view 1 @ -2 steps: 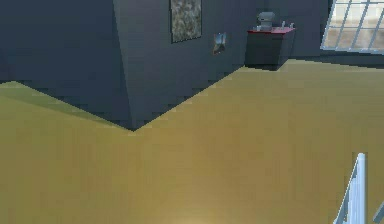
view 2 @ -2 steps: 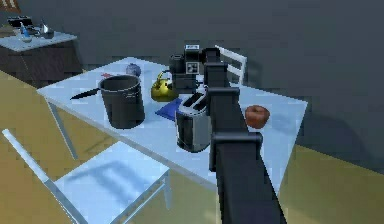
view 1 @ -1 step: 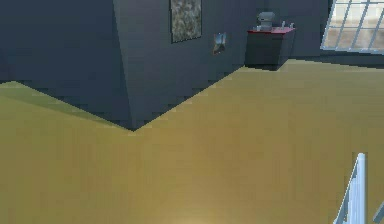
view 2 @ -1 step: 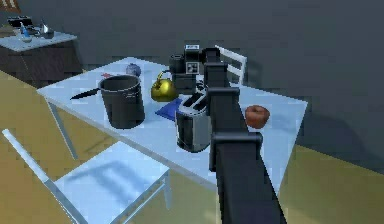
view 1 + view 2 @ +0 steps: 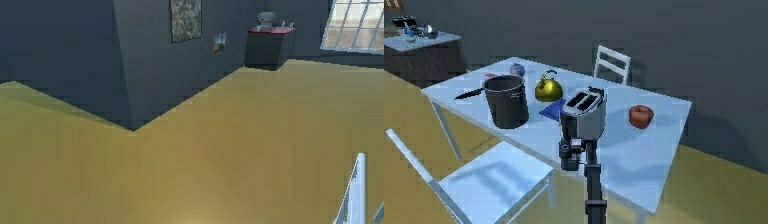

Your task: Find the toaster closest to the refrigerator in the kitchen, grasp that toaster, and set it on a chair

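A silver toaster with two slots stands out near the middle of a white table in the arm side view. The dark arm rises from the bottom edge, and my gripper ends right at the toaster's near side. The toaster's base is hidden behind the gripper, so I cannot tell whether the gripper holds it or it rests on the tabletop. One white chair sits at the table's near left corner. Another white chair stands behind the table.
On the table are a dark pot, a yellow kettle, a red apple and a knife. A counter lies far left. The forward view has yellow floor, a dark wall corner and a red-topped cabinet.
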You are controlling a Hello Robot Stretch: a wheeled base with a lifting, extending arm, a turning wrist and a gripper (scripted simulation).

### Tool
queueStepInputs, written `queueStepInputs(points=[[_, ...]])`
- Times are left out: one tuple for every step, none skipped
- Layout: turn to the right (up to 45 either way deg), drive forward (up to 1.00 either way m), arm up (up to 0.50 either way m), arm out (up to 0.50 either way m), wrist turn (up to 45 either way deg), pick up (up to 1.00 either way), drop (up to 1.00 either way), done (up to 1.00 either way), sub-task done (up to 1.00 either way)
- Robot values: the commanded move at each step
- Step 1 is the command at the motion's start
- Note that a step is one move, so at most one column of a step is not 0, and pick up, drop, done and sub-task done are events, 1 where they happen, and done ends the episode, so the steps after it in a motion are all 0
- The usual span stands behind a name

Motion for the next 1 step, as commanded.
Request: queueStepInputs(points=[[0.0, 0.0, 0.1, 0.0, 0.0, 0.0, 0.0, 0.0, 0.0]])
